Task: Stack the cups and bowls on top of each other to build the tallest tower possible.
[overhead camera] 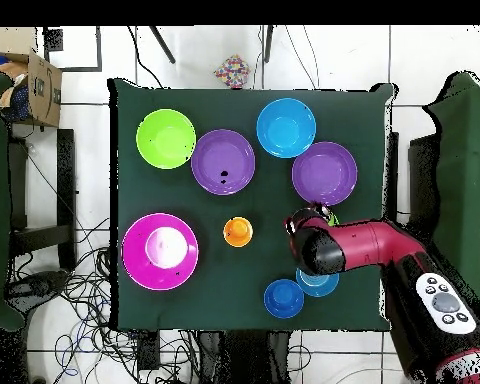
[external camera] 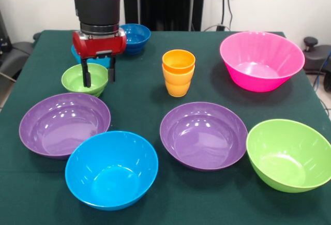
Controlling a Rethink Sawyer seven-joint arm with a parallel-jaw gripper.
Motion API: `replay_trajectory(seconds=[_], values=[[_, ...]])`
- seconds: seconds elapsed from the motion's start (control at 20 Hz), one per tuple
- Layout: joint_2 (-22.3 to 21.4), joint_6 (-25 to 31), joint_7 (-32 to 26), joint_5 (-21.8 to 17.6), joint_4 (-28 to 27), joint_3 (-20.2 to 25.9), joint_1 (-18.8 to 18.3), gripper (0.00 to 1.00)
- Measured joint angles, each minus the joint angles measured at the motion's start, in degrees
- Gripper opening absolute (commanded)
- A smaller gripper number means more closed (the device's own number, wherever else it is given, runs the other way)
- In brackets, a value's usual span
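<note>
- Green cloth covers the table (external camera: 155, 101).
- Left: gripper (external camera: 98, 76), fingers spread apart, straddling the right rim of the small green bowl (external camera: 77, 81).
- Centre: two nested orange cups (external camera: 178, 73).
- Right: pink bowl (external camera: 261, 60).

Lab: floor cables (overhead camera: 79, 290), robot pedestal

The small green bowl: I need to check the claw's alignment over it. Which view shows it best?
The front view. There the small green bowl shows its rim and inside, with the open claw straddling its right rim. In the overhead view the arm covers nearly all of it.
</note>
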Motion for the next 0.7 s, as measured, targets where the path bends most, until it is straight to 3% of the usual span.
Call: replay_trajectory(seconds=[0.7], values=[[1.1, 0.0, 0.0, 0.0, 0.0, -3.4, 0.0, 1.00]])
